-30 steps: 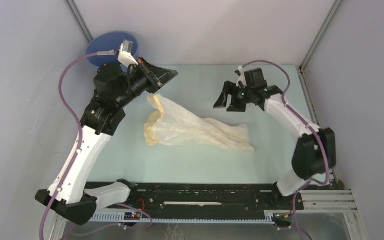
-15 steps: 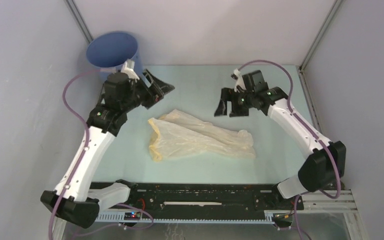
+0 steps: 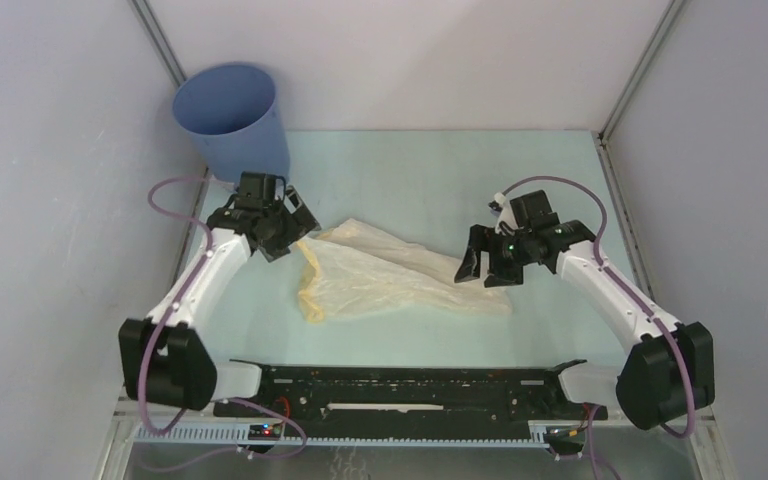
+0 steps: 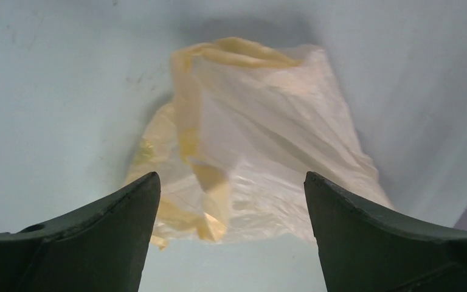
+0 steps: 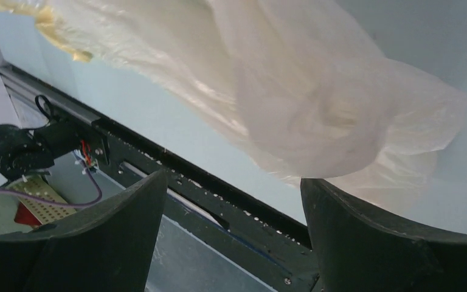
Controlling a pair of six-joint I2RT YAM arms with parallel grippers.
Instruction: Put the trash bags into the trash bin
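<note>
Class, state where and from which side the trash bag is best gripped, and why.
Likely the bunched yellow rim of the trash bag, from above with the open left hand: the bag lies flat, but the rim's folds rise, nearest that hand.

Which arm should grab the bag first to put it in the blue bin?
Left. The left fingers are open by the yellow rim of the bag, with the bin close behind. The right fingers are farther from it.
</note>
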